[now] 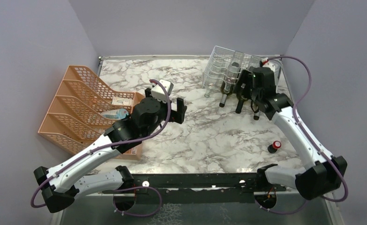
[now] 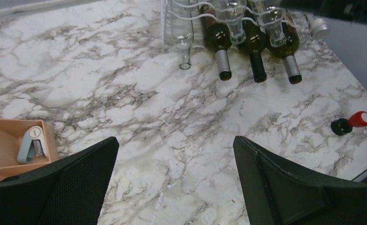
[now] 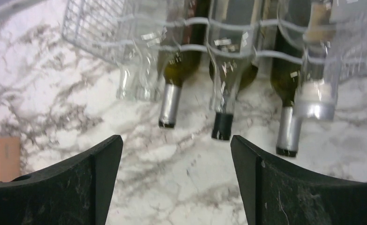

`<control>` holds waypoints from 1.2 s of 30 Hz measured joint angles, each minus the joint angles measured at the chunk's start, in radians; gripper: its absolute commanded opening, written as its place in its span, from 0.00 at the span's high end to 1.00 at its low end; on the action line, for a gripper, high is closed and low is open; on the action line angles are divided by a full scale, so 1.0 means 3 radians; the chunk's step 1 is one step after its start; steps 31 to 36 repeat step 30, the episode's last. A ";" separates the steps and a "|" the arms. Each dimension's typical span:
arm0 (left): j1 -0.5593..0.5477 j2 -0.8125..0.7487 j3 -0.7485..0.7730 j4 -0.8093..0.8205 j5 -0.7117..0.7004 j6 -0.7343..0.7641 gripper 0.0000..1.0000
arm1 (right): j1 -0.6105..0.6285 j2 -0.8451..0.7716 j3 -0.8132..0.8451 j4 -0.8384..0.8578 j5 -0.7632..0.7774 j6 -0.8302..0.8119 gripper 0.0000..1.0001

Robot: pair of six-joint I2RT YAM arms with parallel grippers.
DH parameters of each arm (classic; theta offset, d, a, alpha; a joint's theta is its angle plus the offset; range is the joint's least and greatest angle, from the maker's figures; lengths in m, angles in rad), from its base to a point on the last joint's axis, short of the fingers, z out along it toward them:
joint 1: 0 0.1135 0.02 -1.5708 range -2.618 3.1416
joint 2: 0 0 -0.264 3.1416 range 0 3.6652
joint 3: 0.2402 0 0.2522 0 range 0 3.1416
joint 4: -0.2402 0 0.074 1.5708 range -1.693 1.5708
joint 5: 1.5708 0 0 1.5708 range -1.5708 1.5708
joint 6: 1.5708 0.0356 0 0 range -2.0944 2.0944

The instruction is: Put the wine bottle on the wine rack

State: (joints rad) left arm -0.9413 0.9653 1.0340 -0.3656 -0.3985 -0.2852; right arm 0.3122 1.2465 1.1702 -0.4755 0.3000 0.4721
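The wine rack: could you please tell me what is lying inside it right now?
The wine rack holds three dark bottles, necks poking out, and several clear ones. Their bases cannot be seen, covered from above by the clear bottles and the right arm.

2 white arms (image 1: pixel 95 151) with black joints, looping purple cables (image 1: pixel 309 77).

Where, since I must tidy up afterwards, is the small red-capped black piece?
Top view: the small red-capped black piece lies alone on the white marble table, right side, just left of the right arm, nearer than the silvery wire wine rack.
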 measured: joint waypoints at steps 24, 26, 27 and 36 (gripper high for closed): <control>0.0003 -0.0907 0.0352 -0.0116 -0.0374 0.0453 0.01 | 0.0000 -0.2487 -0.0004 -0.0745 0.0150 -0.0411 0.10; 0.0003 -0.0956 0.0393 -0.0114 -0.0397 0.0470 0.01 | 0.0000 -0.2491 0.0079 -0.0752 0.0156 -0.0456 0.10; 0.0004 -0.0977 0.0406 -0.0113 -0.0409 0.0474 0.01 | 0.0000 -0.2497 0.0112 -0.0753 0.0158 -0.0478 0.10; 0.0005 -0.1024 0.0408 -0.0113 -0.0435 0.0491 0.01 | 0.0000 -0.2528 0.0177 -0.0757 0.0160 -0.0535 0.10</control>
